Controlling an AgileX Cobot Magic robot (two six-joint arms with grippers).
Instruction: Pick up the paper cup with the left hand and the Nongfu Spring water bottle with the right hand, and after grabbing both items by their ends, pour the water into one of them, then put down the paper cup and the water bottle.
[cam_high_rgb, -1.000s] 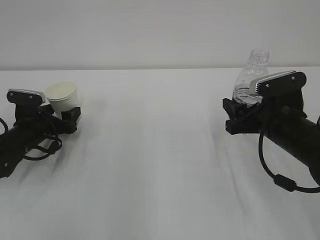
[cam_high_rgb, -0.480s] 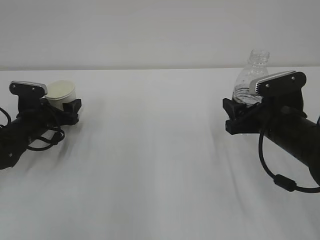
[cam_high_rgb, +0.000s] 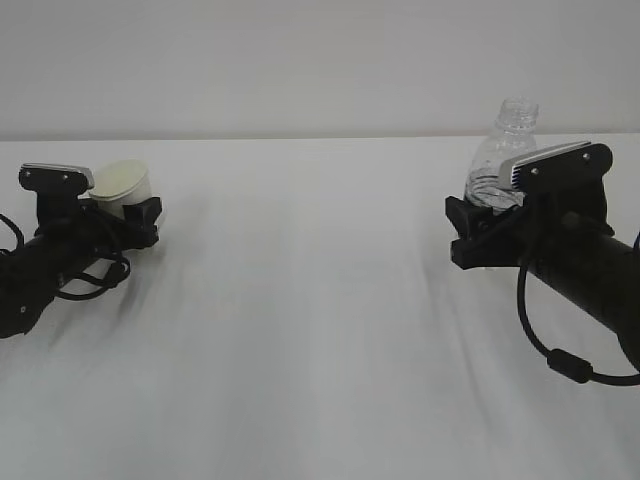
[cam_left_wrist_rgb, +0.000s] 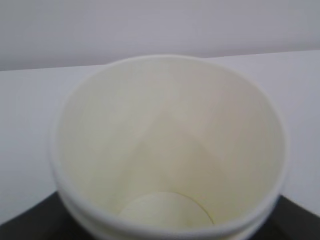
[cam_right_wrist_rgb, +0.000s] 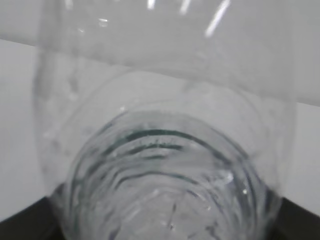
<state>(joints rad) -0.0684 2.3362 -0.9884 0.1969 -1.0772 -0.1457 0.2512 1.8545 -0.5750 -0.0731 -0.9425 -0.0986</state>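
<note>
Cup on the left, bottle on the right, each between a gripper's jaws, the cup low on the white table, the bottle held above it.

The left gripper brackets the base of the paper cup, though whether it has clamped is unclear. The right gripper grasps the water bottle low down, leaving the open neck free for pouring. Nothing lies between the two arms.

On the table, the paper cup sits at the far left, tilted, between the jaws of the left hand. Well apart at the far right, the Nongfu Spring water bottle is held upright, its lower part within the right hand, neck above the 2 jaws.
</note>
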